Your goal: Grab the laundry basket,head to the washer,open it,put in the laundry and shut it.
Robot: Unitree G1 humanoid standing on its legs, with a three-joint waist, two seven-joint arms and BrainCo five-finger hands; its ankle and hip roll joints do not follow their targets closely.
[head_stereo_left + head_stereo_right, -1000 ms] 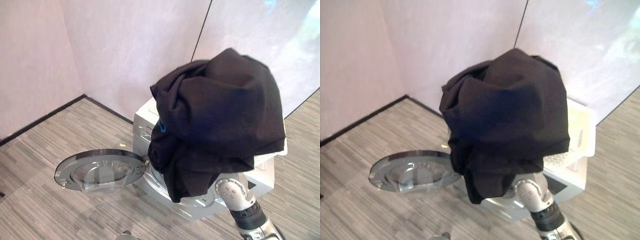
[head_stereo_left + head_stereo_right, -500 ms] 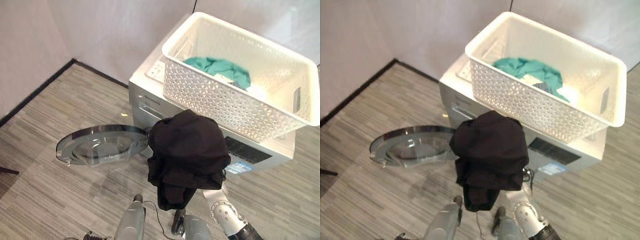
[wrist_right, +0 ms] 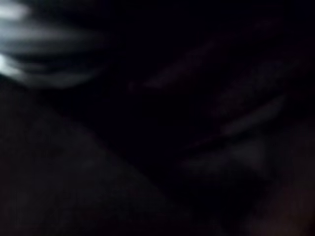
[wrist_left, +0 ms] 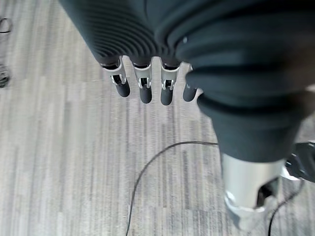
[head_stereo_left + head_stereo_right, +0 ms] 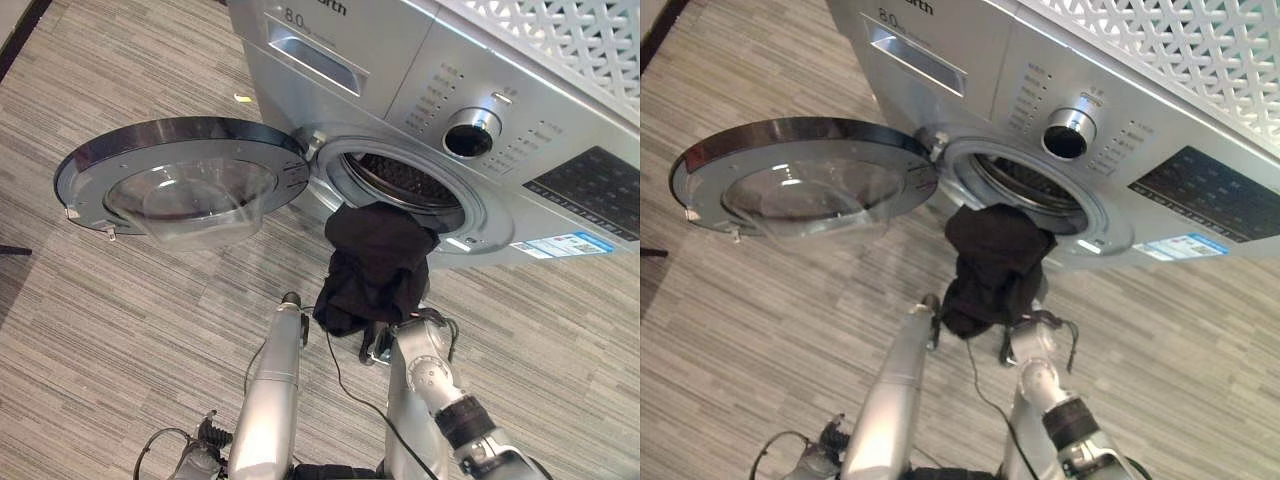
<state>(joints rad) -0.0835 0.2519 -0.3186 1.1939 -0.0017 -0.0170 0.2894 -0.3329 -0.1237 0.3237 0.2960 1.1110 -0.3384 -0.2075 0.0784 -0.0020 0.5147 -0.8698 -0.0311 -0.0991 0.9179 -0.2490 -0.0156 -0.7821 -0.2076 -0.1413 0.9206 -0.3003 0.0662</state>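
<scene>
Black garment [image 5: 378, 262] draped over the right hand (fingers hidden, grip unreadable) sits at the washer drum's mouth [image 5: 400, 182] for loading; left hand [image 4: 142, 83], fingers straight, hangs empty

The left hand [image 4: 147, 83] is held low over the floor, its fingers [image 4: 145, 91] hanging straight and relaxed, nothing gripped. The right arm is raised forward, its hand buried under black cloth [image 5: 375, 262], fingers hidden.
</scene>
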